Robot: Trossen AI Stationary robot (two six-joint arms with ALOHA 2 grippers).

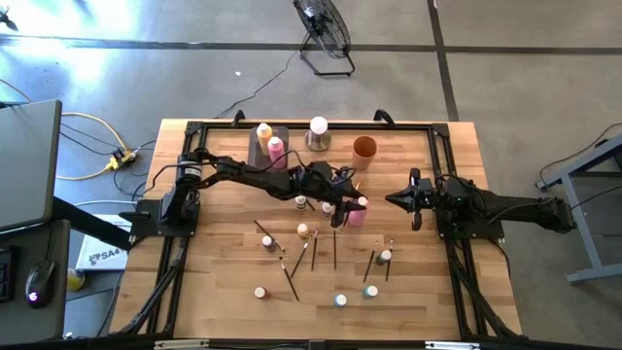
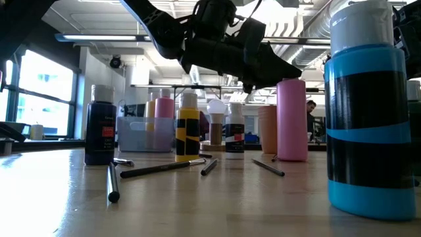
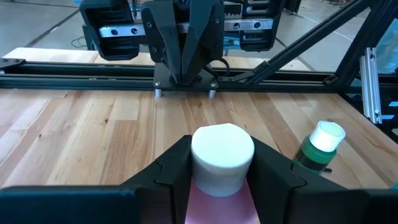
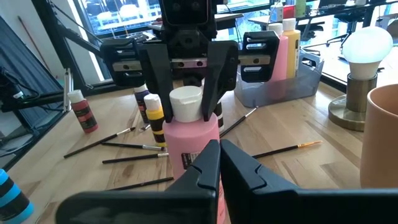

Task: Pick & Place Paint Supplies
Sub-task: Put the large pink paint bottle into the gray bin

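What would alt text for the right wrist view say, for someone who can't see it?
The left gripper straddles the white cap of a pink paint bottle standing on the wooden table, seen past the right gripper, which is shut. Thin paintbrushes and small bottles lie behind, with a grey tray holding a pink and a yellow bottle.

A grey rectangular tray (image 1: 264, 148) sits at the far edge of the wooden table (image 1: 224, 262). Just right of it stands a white ball on a metal base (image 1: 318, 132), and right of that an orange cup (image 1: 364, 148). Beyond the table, a floor fan (image 1: 325, 29) stands on the grey floor.
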